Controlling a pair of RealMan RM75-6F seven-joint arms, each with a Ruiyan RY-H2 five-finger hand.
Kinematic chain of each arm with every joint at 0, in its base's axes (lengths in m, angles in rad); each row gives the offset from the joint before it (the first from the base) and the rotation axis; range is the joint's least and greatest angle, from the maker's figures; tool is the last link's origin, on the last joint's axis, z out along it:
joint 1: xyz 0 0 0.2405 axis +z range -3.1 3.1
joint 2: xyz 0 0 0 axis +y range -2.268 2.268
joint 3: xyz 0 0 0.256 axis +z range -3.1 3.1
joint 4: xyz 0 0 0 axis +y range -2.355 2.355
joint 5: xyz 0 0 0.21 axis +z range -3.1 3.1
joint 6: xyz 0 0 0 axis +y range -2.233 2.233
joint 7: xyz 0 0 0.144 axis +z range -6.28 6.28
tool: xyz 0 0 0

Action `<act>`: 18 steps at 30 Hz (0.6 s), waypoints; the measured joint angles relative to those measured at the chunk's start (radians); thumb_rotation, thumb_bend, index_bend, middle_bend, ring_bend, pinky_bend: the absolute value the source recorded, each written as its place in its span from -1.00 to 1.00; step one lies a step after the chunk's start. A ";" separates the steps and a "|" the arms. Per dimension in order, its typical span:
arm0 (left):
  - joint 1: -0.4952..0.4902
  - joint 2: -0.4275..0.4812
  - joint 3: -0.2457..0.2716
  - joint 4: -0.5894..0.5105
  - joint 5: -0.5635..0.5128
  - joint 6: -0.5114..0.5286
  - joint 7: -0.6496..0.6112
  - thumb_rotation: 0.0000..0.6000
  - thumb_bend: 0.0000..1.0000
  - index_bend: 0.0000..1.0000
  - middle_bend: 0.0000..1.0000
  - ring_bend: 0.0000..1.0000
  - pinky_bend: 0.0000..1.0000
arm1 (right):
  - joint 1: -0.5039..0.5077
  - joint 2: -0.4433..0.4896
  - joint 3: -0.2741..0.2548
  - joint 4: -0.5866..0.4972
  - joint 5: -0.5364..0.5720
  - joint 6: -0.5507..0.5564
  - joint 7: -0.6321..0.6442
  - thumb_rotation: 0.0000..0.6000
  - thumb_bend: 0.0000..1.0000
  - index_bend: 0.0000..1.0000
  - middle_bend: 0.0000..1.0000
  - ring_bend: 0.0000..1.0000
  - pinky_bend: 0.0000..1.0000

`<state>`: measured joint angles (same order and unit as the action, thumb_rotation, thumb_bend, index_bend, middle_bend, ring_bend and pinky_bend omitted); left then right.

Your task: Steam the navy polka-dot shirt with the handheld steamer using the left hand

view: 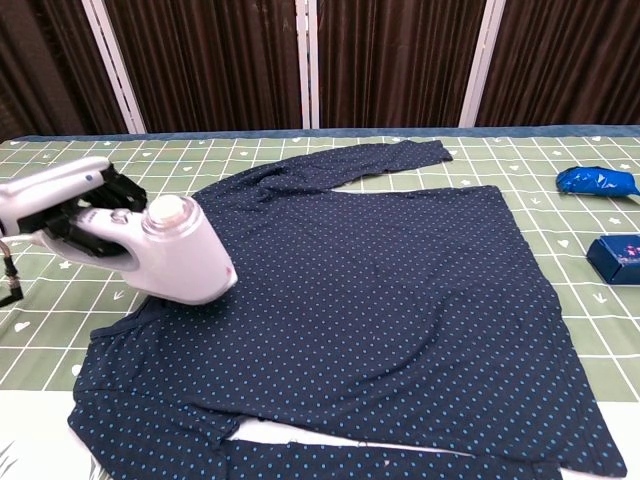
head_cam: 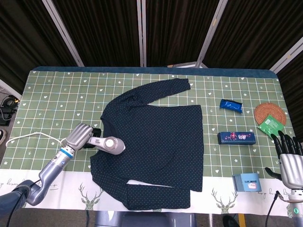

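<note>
Now, from the head view, my left hand (head_cam: 81, 135) is wrapped around the handle of the handheld steamer (head_cam: 108, 144), whose rounded head points to my right and sits over the left edge of the navy polka-dot shirt (head_cam: 158, 137), just below the collar. The shirt lies flat across the middle of the green checked tablecloth (head_cam: 57, 94), one sleeve reaching up toward the far edge, the other folded along the near hem. A white cord (head_cam: 33, 136) trails off from my left wrist toward the table's left edge. My right hand (head_cam: 289, 158) hangs at the near right corner, fingers apart and holding nothing, just beside a light blue box (head_cam: 248, 181). Further back on that side lie a dark blue box (head_cam: 236, 137), a blue packet (head_cam: 231, 105), and a green packet (head_cam: 271, 125) overlapping a woven coaster (head_cam: 270, 112). In the chest view, my left hand (view: 70, 200) grips the steamer (view: 170, 250) from the left, its broad white head over the shirt (view: 380, 290) at the shoulder, and my right hand is out of sight.
</note>
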<state>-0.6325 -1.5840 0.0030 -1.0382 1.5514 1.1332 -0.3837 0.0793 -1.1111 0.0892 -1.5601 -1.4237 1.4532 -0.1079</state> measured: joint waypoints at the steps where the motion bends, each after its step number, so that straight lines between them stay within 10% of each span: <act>1: 0.001 0.002 -0.005 0.011 -0.010 -0.006 -0.003 1.00 0.18 0.85 0.72 0.56 1.00 | 0.000 0.000 0.000 0.000 -0.001 0.000 0.001 1.00 -1.00 -1.00 -1.00 -1.00 -1.00; 11: 0.022 -0.001 -0.034 0.195 -0.097 -0.097 -0.060 1.00 0.12 0.83 0.71 0.56 0.99 | 0.004 -0.001 0.000 -0.002 -0.003 -0.004 -0.004 1.00 -1.00 -1.00 -1.00 -1.00 -1.00; 15: 0.023 -0.012 -0.035 0.254 -0.113 -0.151 -0.086 1.00 -0.48 0.64 0.58 0.46 0.85 | 0.005 -0.002 -0.001 -0.005 -0.004 -0.004 -0.011 1.00 -1.00 -1.00 -1.00 -1.00 -1.00; 18: 0.022 -0.026 -0.036 0.286 -0.118 -0.169 -0.102 1.00 -0.95 0.17 0.09 0.13 0.45 | 0.006 -0.004 -0.001 -0.007 -0.001 -0.008 -0.014 1.00 -1.00 -1.00 -1.00 -1.00 -1.00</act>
<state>-0.6106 -1.6104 -0.0331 -0.7523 1.4339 0.9641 -0.4855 0.0854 -1.1150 0.0882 -1.5669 -1.4243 1.4450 -0.1224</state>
